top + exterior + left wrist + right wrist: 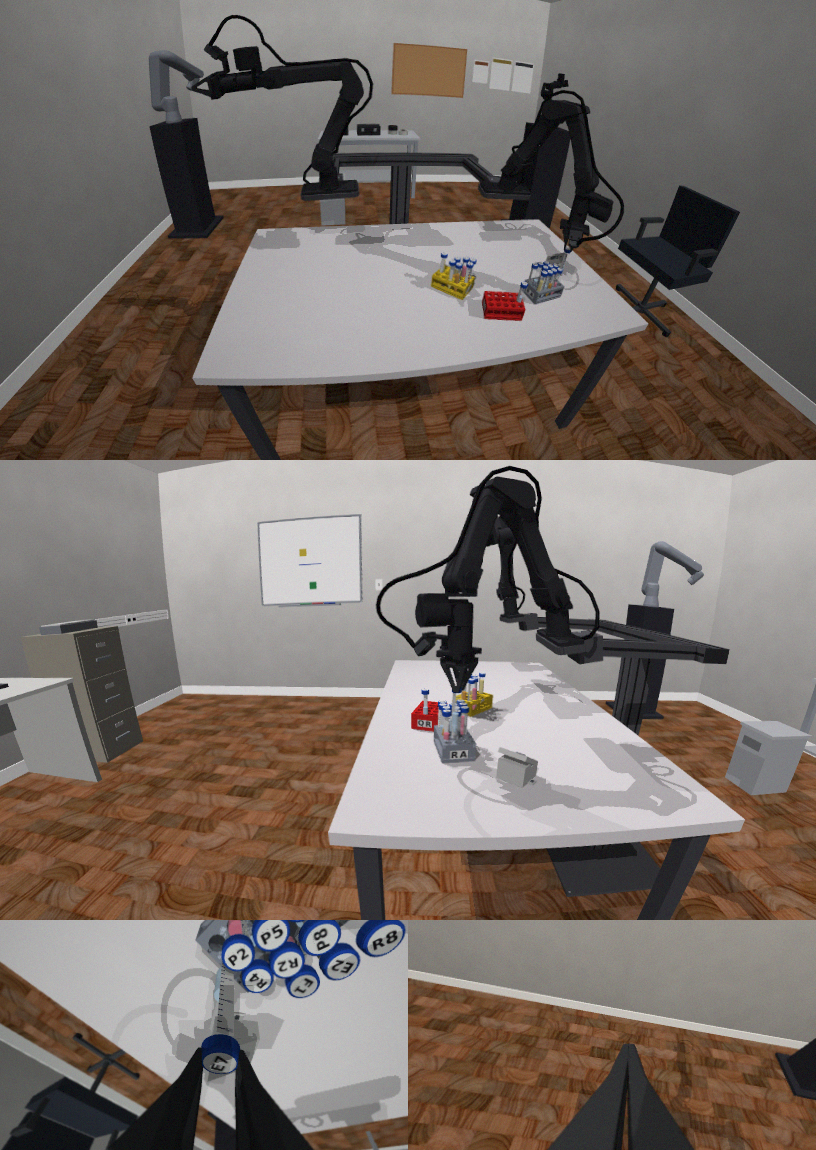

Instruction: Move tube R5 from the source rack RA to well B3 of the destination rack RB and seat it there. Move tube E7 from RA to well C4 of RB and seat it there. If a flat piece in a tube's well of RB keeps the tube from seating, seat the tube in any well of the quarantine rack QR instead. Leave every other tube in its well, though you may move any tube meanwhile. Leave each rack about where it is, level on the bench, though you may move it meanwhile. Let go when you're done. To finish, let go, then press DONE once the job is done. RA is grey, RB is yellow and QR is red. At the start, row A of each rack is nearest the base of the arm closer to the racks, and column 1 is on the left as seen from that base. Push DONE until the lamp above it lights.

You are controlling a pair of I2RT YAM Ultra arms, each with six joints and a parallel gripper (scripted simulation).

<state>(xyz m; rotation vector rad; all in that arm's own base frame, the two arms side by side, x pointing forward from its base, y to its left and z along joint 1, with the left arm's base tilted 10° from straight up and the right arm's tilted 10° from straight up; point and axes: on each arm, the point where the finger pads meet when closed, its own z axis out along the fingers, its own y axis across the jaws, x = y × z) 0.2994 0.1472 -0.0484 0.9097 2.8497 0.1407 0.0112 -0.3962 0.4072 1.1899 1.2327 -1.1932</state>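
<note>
My left gripper (567,247) (456,688) (220,1055) is shut on tube E7 (220,1061), by its blue cap. The tube hangs upright, raised beside the grey rack RA (547,297) (444,755). RA holds several capped tubes, with P2 (238,954), R4 (257,977) and R2 (287,961) nearest. The yellow rack RB (449,290) (486,704) holds several tubes. The red rack QR (502,313) (416,723) holds one tube (524,285) (425,693) at one end, its label unreadable. R5 cannot be made out. My right gripper (190,86) (628,1050) is shut and empty, far from the table.
A small grey box (516,771) stands on the white table (342,320) (411,808), beside RA towards the arm bases. Its lamp and button cannot be made out. QR lies between RB and RA, nearer the table edge away from the arms.
</note>
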